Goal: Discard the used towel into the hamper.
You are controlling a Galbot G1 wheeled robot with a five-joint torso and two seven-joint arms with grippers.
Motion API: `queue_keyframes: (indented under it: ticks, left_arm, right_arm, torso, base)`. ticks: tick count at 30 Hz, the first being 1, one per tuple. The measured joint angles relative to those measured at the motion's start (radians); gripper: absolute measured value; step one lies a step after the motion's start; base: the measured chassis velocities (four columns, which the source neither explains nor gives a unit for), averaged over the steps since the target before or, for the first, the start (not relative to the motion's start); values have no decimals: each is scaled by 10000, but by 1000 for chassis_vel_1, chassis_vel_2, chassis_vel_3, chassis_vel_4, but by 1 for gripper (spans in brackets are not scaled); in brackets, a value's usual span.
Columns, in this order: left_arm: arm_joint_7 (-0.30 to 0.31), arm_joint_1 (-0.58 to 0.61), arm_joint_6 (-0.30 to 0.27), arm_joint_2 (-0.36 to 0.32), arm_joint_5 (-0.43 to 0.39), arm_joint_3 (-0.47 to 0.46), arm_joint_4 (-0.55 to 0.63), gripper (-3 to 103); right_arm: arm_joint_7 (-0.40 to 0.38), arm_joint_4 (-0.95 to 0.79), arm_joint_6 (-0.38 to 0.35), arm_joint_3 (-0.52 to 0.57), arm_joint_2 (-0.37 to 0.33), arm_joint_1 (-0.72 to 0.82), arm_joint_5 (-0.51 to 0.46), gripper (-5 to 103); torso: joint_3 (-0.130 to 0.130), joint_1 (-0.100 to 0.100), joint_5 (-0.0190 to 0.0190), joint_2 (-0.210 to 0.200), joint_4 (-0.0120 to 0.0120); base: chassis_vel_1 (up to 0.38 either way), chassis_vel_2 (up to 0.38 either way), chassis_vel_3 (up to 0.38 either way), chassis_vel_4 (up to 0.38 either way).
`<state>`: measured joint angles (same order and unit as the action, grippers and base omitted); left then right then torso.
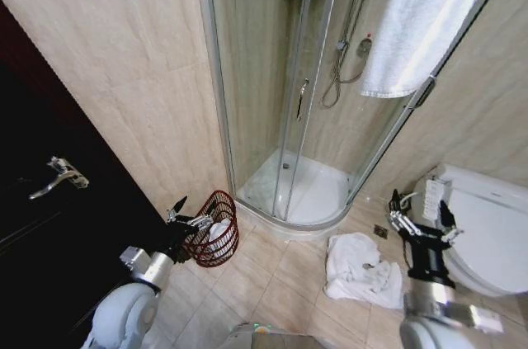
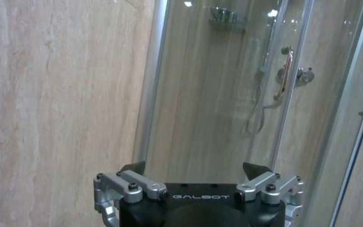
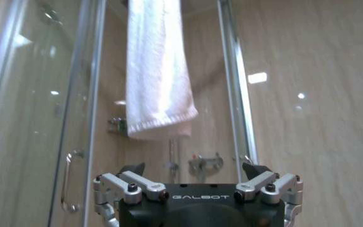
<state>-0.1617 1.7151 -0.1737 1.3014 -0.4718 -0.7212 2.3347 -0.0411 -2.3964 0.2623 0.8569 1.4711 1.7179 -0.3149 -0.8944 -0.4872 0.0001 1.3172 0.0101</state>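
Note:
The used towel lies crumpled and white on the tiled floor, between the shower base and the toilet. The hamper, a small dark reddish-brown wire basket, stands on the floor by the wall left of the shower, with something white inside it. My left gripper is raised just left of the hamper's rim, open and holding nothing; in the left wrist view this left gripper faces the wall and the shower glass. My right gripper hangs open to the right of the towel; in the right wrist view the right gripper holds nothing.
A curved glass shower enclosure stands ahead, with a clean white towel hung over its top rail. A white toilet is at the right. At the left, a dark door has a metal handle. A floor drain sits near the towel.

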Motion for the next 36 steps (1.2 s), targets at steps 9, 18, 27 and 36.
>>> queue_keyframes:
  ticks: [9,18,27,36]
  left_arm:
    - [-1,-13,7,-8,7,10,-6,100]
    - [0,-19,25,-12,12,18,-25,100]
    - [4,-21,35,-16,12,25,-34,100]
    - [7,-22,40,-18,12,28,-41,100]
  right_arm:
    - [50,-922,-1259,931,-2199,-1266,-934,100]
    - [140,-481,-1582,2475,-5033,-2425,-3008,100]
    - [-167,1202,-1264,3232,-7457,-3927,-3738,100]
    - [-186,2622,-559,2510,-8598,-5900,-3853,100]
  torso:
    - [0,1,2,0,-1]
    - [0,0,3,0,-1]
    - [-1,0,1,0,0]
    - [-1,0,3,0,0]
  base:
    - [0,0,0,0]
    - [0,0,0,0]
    - [0,0,0,0]
    - [0,0,0,0]
